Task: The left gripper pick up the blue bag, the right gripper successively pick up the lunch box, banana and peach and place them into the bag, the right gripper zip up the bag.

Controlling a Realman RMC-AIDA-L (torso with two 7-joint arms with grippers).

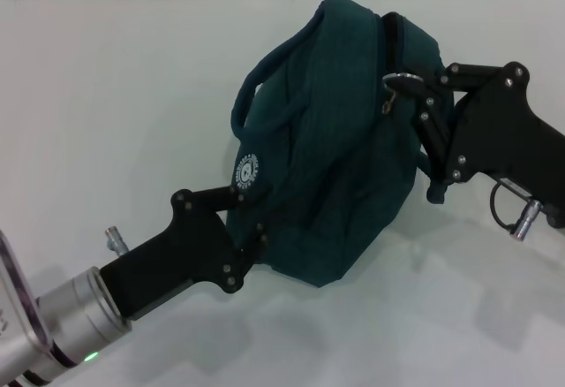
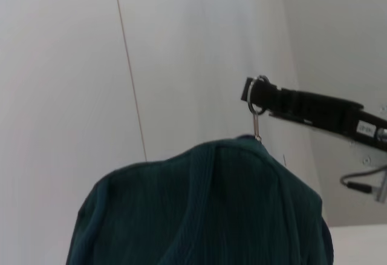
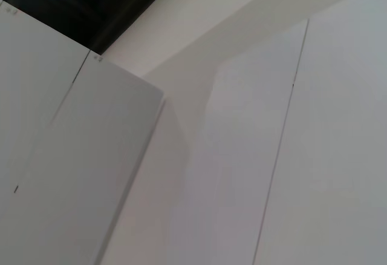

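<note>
Nearest the head camera, the left gripper (image 1: 252,215) came up from the lower left and was moving, barely open, by the lower front of the blue bag (image 1: 331,148), close by its round white badge (image 1: 247,171). That bag stood raised and tilted above the white table (image 1: 106,95), bulging as if already filled; no lunch box, banana or peach lay in sight. On the far right side, the right gripper (image 1: 413,91) was pinched on the metal zip ring (image 1: 402,80) at the bag's upper edge. Judging by this, the zipping was the step in hand.

From the left wrist camera, the bag's ribbed top (image 2: 205,210) filled the lower frame, and the right gripper (image 2: 257,95) held the ring (image 2: 256,104) just above the seam, its link hanging down to the fabric.

From the right wrist camera, only pale panels and a dark strip showed; neither the bag nor fingers were visible.

To zip well, the right arm should probably pull along the zip line rather than away from it, while the left grip holds the cloth taut against the pull. A sideways tug might jam the slider or slip the ring free.
</note>
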